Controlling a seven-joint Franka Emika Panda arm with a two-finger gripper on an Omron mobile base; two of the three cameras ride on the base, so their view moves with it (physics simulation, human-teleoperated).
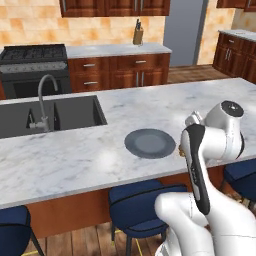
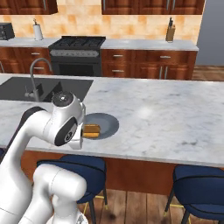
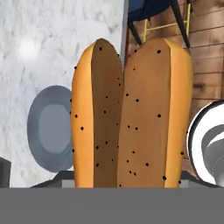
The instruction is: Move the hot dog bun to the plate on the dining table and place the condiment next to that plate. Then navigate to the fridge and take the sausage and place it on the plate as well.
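Observation:
The hot dog bun [image 3: 131, 113] stands upright close to the hand camera, tan-orange with its split facing me, and my gripper [image 3: 129, 183] is shut on its lower end. From the right base view the bun [image 2: 92, 130] hangs at the hand over the near rim of the dark grey-blue plate [image 2: 108, 123]. The plate [image 1: 150, 143] lies bare on the marble dining table [image 1: 75, 160] and also appears left of the bun as the plate [image 3: 48, 131]. The fridge [image 1: 184, 30] stands tall and grey at the back. The condiment and the sausage are out of view.
A dark sink [image 1: 50, 117] with a curved tap [image 1: 44, 100] is set in the island's left part. Blue stools [image 1: 142, 202] stand along its near side. A stove [image 2: 76, 54] and a knife block [image 1: 138, 34] are on the back counter.

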